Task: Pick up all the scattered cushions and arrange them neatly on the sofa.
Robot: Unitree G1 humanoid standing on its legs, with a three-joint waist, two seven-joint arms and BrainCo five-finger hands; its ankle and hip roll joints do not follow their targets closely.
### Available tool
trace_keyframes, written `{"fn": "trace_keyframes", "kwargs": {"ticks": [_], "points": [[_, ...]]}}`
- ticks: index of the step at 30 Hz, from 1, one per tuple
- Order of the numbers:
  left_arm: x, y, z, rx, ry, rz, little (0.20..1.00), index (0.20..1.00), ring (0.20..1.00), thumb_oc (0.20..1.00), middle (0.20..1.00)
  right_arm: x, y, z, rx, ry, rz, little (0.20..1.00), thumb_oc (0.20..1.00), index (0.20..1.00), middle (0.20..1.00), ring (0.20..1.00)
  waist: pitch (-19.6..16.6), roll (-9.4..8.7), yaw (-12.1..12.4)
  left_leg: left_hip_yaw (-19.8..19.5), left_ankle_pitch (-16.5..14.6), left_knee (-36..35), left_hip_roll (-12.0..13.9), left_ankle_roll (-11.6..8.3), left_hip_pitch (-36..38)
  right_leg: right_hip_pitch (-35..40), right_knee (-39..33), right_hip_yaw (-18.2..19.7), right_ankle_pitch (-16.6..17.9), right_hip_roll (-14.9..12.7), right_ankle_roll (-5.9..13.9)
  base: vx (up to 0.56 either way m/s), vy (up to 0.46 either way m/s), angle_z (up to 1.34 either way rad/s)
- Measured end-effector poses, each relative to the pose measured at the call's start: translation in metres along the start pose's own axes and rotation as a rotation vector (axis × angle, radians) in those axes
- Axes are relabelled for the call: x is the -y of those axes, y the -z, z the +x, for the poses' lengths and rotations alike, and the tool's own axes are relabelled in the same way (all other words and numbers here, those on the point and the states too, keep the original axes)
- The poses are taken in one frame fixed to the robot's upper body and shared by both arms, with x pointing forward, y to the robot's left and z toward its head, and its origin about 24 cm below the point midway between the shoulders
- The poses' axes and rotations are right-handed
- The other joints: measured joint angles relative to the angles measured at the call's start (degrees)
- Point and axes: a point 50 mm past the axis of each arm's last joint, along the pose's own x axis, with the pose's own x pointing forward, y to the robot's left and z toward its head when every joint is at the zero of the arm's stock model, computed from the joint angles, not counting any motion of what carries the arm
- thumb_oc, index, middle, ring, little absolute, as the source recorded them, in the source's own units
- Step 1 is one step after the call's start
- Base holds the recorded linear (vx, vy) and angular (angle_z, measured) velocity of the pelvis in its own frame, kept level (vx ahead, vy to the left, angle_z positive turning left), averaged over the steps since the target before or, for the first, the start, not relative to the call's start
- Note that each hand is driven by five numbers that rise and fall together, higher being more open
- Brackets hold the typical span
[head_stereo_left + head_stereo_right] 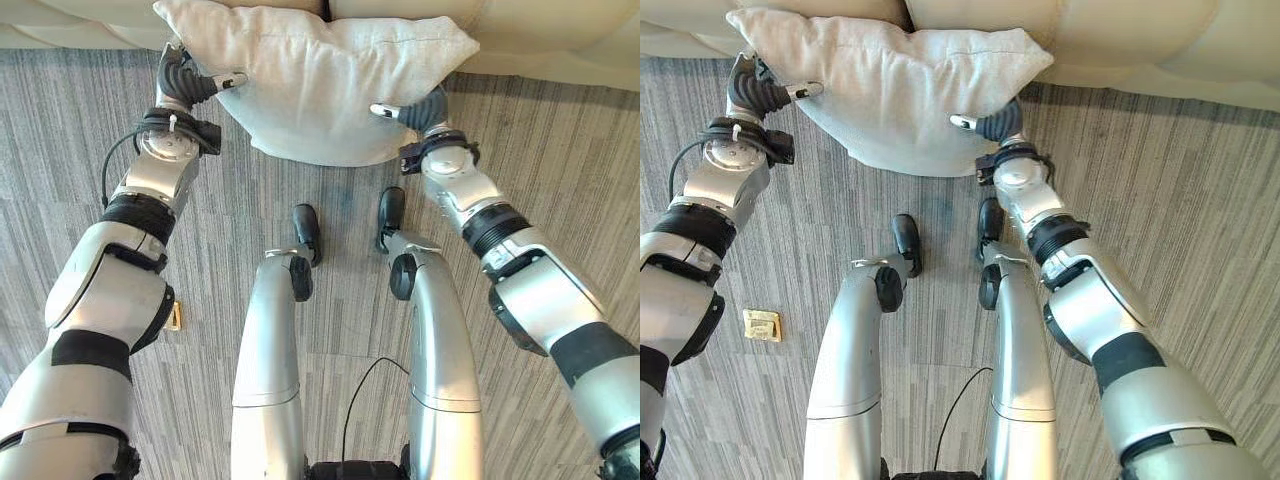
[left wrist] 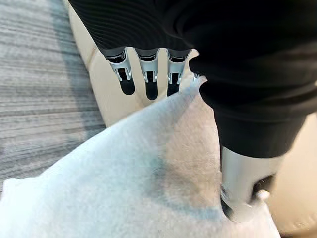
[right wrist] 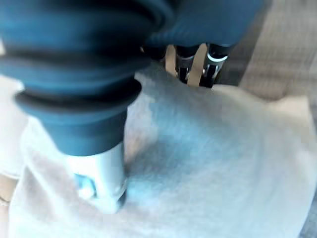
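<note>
A white cushion (image 1: 320, 80) leans between my two hands, against the cream sofa (image 1: 560, 40). My left hand (image 1: 185, 80) is open around its left edge. In the left wrist view the thumb (image 2: 242, 183) is over the fabric (image 2: 148, 188) while the fingers (image 2: 146, 79) reach past the far side. My right hand (image 1: 420, 110) is open around the cushion's lower right side. Its thumb (image 3: 99, 173) is over the cloth (image 3: 213, 158), and its fingers are behind the cushion. The cushion rests on the carpet, with its top edge over the sofa's front.
Grey striped carpet (image 1: 560, 180) covers the floor up to the sofa's front edge. A small brass floor plate (image 1: 762, 324) lies in the carpet at my left.
</note>
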Motion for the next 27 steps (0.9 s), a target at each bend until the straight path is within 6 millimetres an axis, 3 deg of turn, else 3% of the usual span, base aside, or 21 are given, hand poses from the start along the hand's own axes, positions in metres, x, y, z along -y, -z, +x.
{"fn": "trace_keyframes", "kwargs": {"ticks": [3, 8, 12, 15, 18, 20, 21, 22, 25, 27], "points": [[0.008, -0.007, -0.002, 0.042, 0.022, -0.018, 0.200, 0.200, 0.200, 0.200, 0.200, 0.014, 0.000, 0.000, 0.013, 0.020, -0.003, 0.200, 0.200, 0.200, 0.200, 0.200, 0.01, 0.05, 0.62, 0.03, 0.15, -0.93, -0.54, -0.24, 1.06, 0.68, 0.00, 0.06, -0.21, -0.25, -0.23, -0.02, -0.008, 0.10], [0.025, -0.002, -0.018, 0.078, 0.051, -0.098, 0.200, 0.200, 0.200, 0.200, 0.200, 0.012, 0.015, -0.012, 0.021, -0.020, 0.013, 0.200, 0.200, 0.200, 0.200, 0.200, 0.02, 0.23, 0.60, -0.06, 1.24, -4.77, -1.16, -0.56, 5.49, 4.91, -2.86, -0.15, 0.01, -0.84, -0.14, -0.05, 0.011, 0.06], [0.029, 0.003, -0.037, 0.126, 0.040, -0.225, 0.200, 0.200, 0.200, 0.200, 0.200, 0.013, 0.022, -0.028, 0.078, -0.042, 0.062, 0.200, 0.200, 0.200, 0.200, 0.200, -0.14, 0.91, 0.51, 0.01, 3.90, -12.50, -1.49, -0.60, 12.71, 12.76, -11.06, -0.66, 2.25, -0.71, 1.73, -0.08, 0.022, -0.01], [0.039, 0.026, -0.068, 0.103, 0.070, -0.314, 0.200, 0.200, 0.200, 0.200, 0.200, 0.016, 0.048, -0.052, 0.074, -0.061, 0.021, 0.200, 0.200, 0.200, 0.200, 0.200, -0.42, 0.94, 0.09, 0.01, 5.80, -19.55, -2.23, -0.64, 21.13, 21.47, -18.36, -1.05, 3.73, -0.72, 2.13, -0.02, -0.001, -0.01], [0.043, 0.054, -0.105, 0.063, 0.100, -0.334, 0.200, 0.200, 0.200, 0.200, 0.200, 0.024, 0.070, -0.089, 0.090, -0.093, -0.022, 0.200, 0.200, 0.200, 0.200, 0.200, -1.04, 0.89, -0.14, 0.04, 7.37, -26.71, -2.88, -0.25, 31.51, 31.97, -25.66, -1.65, 5.71, -0.79, 2.55, 0.01, 0.005, -0.01], [0.047, 0.076, -0.131, -0.003, 0.122, -0.334, 0.200, 0.200, 0.200, 0.200, 0.200, 0.023, 0.090, -0.112, 0.048, -0.112, -0.027, 0.200, 0.200, 0.200, 0.200, 0.200, -6.33, 0.48, -0.51, 0.06, 7.12, -29.52, -3.14, -0.94, 33.63, 34.06, -28.18, -1.78, 5.13, -0.82, 3.32, 0.07, 0.018, -0.04], [0.046, 0.079, -0.138, -0.010, 0.117, -0.349, 0.200, 0.200, 0.200, 0.200, 0.200, 0.025, 0.091, -0.119, 0.054, -0.112, -0.024, 0.200, 0.200, 0.200, 0.200, 0.200, -6.49, 0.49, -0.66, 0.07, 7.12, -30.20, -3.15, -0.83, 35.36, 35.90, -29.09, -1.99, 5.33, -0.80, 3.60, 0.20, 0.020, 0.00], [0.044, 0.091, -0.162, -0.046, 0.124, -0.361, 0.200, 0.200, 0.200, 0.200, 0.200, 0.029, 0.101, -0.143, 0.033, -0.133, -0.004, 0.200, 0.200, 0.200, 0.200, 0.200, -6.36, 0.40, -1.20, 0.18, 7.73, -33.62, -3.24, -0.10, 42.34, 42.83, -32.07, -2.55, 6.20, -0.80, 3.54, 0.29, 0.036, 0.02], [0.047, 0.114, -0.206, -0.155, 0.137, -0.406, 0.200, 0.200, 0.200, 0.200, 0.200, 0.031, 0.116, -0.188, -0.028, -0.203, 0.033, 0.200, 0.200, 0.200, 0.200, 0.200, -7.80, 0.06, -1.70, 0.16, 8.01, -40.20, -3.62, -0.15, 55.09, 55.32, -38.30, -2.97, 6.15, -0.50, 4.32, 0.24, 0.047, -0.04], [0.042, 0.118, -0.214, -0.166, 0.167, -0.396, 0.200, 0.200, 0.200, 0.200, 0.200, 0.039, 0.117, -0.197, -0.027, -0.209, 0.047, 0.200, 0.200, 0.200, 0.200, 0.200, -11.22, -0.99, -2.42, 0.23, 8.27, -43.65, -3.78, -0.39, 58.48, 58.24, -40.78, -3.06, 5.45, -0.36, 5.33, 0.27, 0.063, -0.04]]}}
